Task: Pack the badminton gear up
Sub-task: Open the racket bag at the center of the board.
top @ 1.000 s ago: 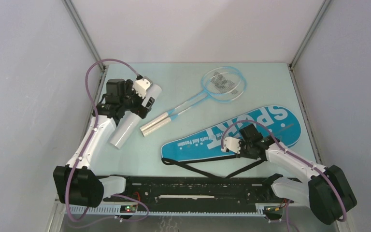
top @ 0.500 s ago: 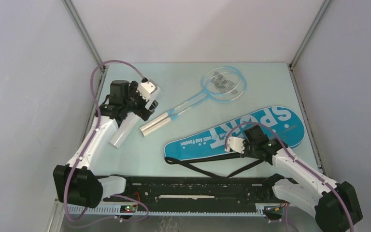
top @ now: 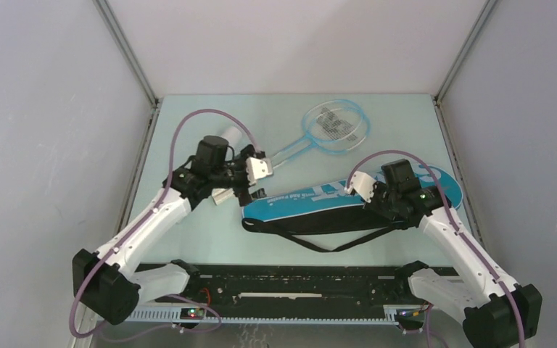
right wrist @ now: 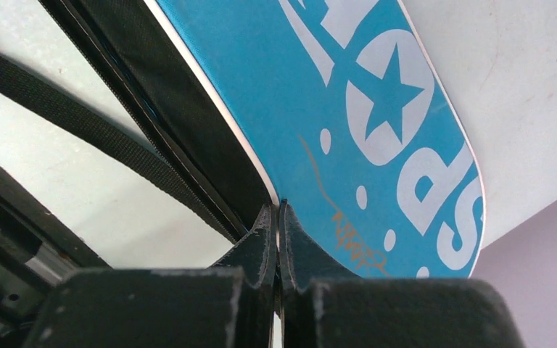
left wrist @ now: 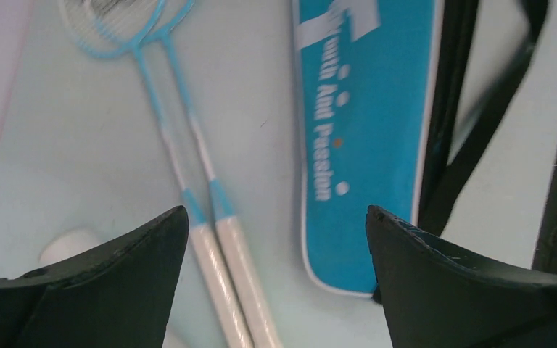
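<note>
The blue "SPORT" racket bag (top: 312, 197) lies mid-table with its black strap (top: 312, 243) looped in front. My right gripper (top: 381, 207) is shut on the bag's top flap edge (right wrist: 348, 109) and holds it raised, showing the black side. Two light-blue rackets (top: 336, 125) lie at the back, their white handles (left wrist: 221, 279) side by side. My left gripper (left wrist: 275, 217) is open and empty, hovering over the handles and the bag's narrow end (left wrist: 366, 123). The white tube (top: 228, 134) is mostly hidden behind my left arm. No shuttlecocks are in view.
A black rail (top: 290, 283) runs along the near table edge between the arm bases. Grey walls and metal posts (top: 127, 51) close in the left, right and back sides. The strap (right wrist: 65, 109) lies close to the rail.
My left gripper left the tube and swung right to the racket handles. My right gripper moved up and away, lifting the bag's flap so the bag's black side shows.
</note>
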